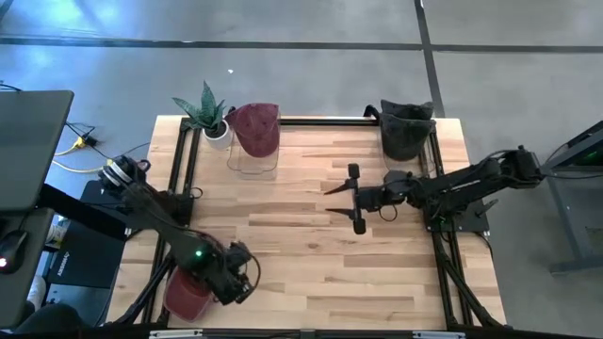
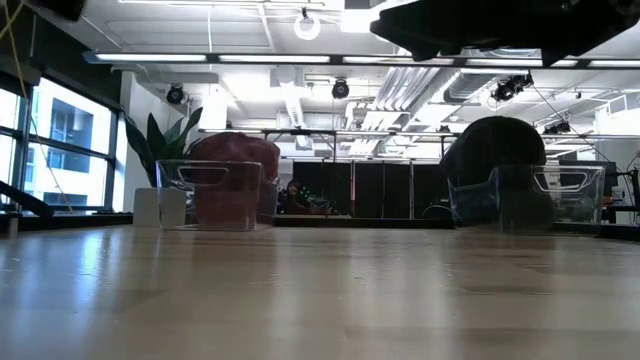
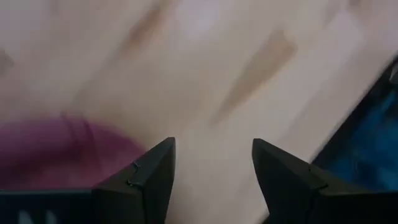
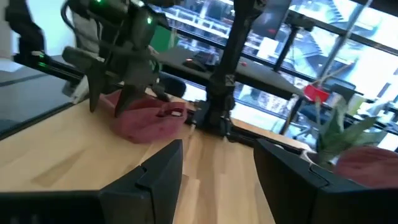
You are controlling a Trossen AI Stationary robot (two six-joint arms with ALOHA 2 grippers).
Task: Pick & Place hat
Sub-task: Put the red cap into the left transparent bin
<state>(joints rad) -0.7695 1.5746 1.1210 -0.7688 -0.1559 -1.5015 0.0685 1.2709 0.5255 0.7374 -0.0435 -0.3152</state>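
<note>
A maroon hat (image 1: 187,292) lies at the table's near left corner, also seen in the right wrist view (image 4: 146,121) and as a maroon blur in the left wrist view (image 3: 56,152). My left gripper (image 1: 243,273) (image 3: 214,146) is open just to the right of this hat, its fingers over bare wood. My right gripper (image 1: 341,200) (image 4: 217,146) hangs open above the table's middle, pointing toward the left arm. A second maroon hat (image 1: 255,127) (image 2: 232,160) sits on a clear container at the far edge. A dark hat (image 1: 407,127) (image 2: 495,150) sits on another.
A potted plant (image 1: 209,113) (image 2: 160,165) stands at the far left corner beside the maroon hat's clear container (image 2: 215,195). A black frame (image 1: 184,169) runs along the table's sides. Bare wood (image 1: 301,264) spans the middle and near part.
</note>
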